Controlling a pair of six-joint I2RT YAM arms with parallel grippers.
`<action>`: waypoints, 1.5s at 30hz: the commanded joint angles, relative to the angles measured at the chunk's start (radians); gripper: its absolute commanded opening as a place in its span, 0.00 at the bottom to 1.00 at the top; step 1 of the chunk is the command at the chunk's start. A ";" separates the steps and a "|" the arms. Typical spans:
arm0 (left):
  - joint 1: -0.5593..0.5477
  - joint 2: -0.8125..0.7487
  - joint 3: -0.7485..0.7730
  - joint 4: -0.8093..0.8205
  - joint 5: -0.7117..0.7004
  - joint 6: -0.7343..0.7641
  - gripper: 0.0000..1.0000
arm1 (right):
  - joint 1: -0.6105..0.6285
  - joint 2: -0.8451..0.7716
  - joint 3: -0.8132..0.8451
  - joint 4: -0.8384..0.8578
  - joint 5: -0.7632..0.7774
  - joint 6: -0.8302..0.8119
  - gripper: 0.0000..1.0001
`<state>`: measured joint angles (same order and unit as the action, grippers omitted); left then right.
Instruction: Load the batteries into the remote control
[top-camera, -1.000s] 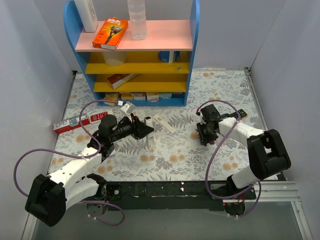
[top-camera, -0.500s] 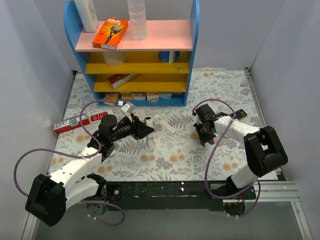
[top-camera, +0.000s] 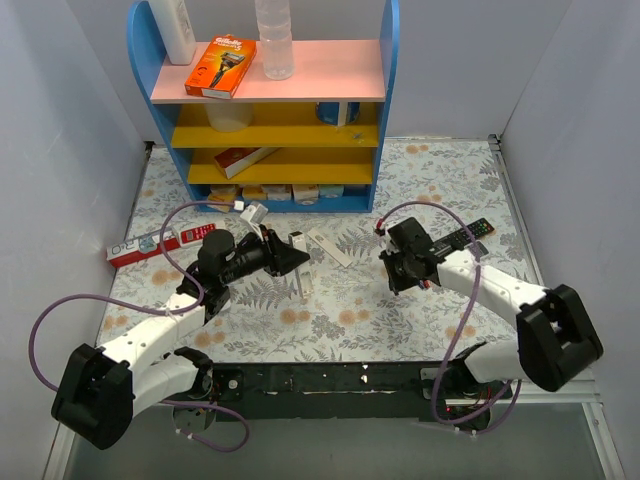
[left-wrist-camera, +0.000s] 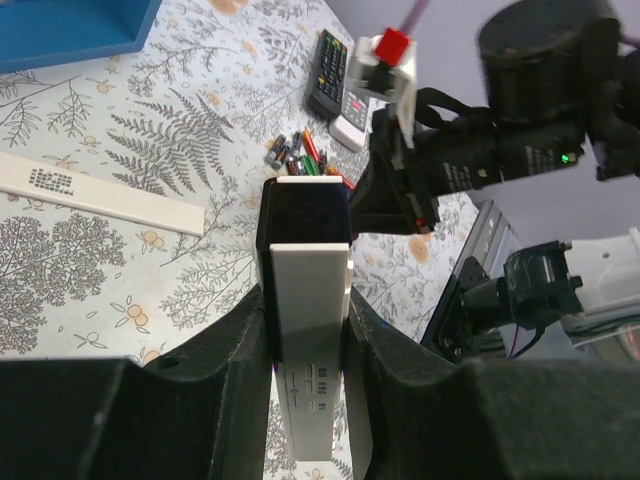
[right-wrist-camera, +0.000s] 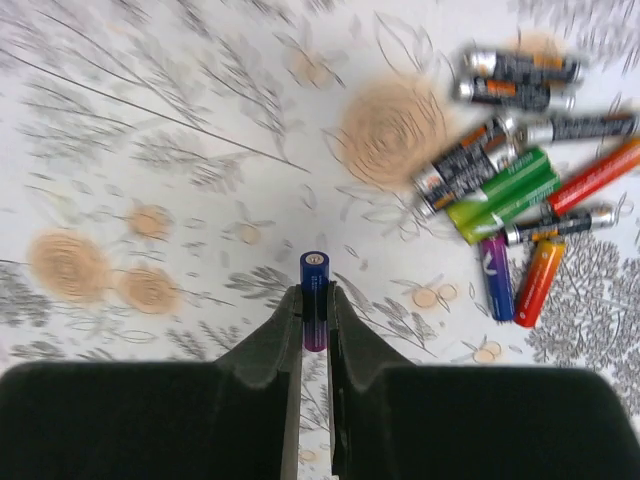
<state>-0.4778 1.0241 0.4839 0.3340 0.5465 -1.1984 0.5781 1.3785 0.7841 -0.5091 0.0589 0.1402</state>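
Observation:
My left gripper (left-wrist-camera: 306, 300) is shut on the slim white remote control (left-wrist-camera: 310, 340), holding it by its long sides above the table; a dark patch (left-wrist-camera: 303, 212) shows at its far end. From above, the left gripper (top-camera: 285, 258) and the remote control (top-camera: 303, 277) are left of centre. My right gripper (right-wrist-camera: 316, 295) is shut on one blue-purple battery (right-wrist-camera: 315, 272), which stands up between the fingertips. The other batteries (right-wrist-camera: 520, 190), green, red, purple and black, lie loose in a pile to its right. The right gripper (top-camera: 392, 272) hangs right of centre.
A flat white strip (top-camera: 328, 246) lies between the arms. A black remote (left-wrist-camera: 327, 75) and a short white remote with a red button (left-wrist-camera: 375, 80) lie beyond the battery pile (left-wrist-camera: 300, 155). A blue shelf unit (top-camera: 270, 110) stands at the back, a red box (top-camera: 155, 243) at the left.
The right arm has swung left toward the table's middle, away from the battery pile, and its jaws have closed on one battery. The left arm and remote have not moved.

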 joint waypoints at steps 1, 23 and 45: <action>0.005 -0.029 -0.056 0.147 -0.075 -0.134 0.00 | 0.078 -0.139 -0.003 0.158 -0.050 0.042 0.03; 0.005 0.016 -0.205 0.556 -0.155 -0.314 0.00 | 0.508 -0.294 -0.072 0.899 0.044 0.047 0.03; 0.005 0.027 -0.249 0.720 -0.137 -0.449 0.00 | 0.537 -0.200 -0.080 0.931 0.064 0.052 0.03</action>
<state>-0.4778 1.0550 0.2501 0.9859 0.4068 -1.6104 1.1065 1.1675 0.7212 0.3496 0.1051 0.1986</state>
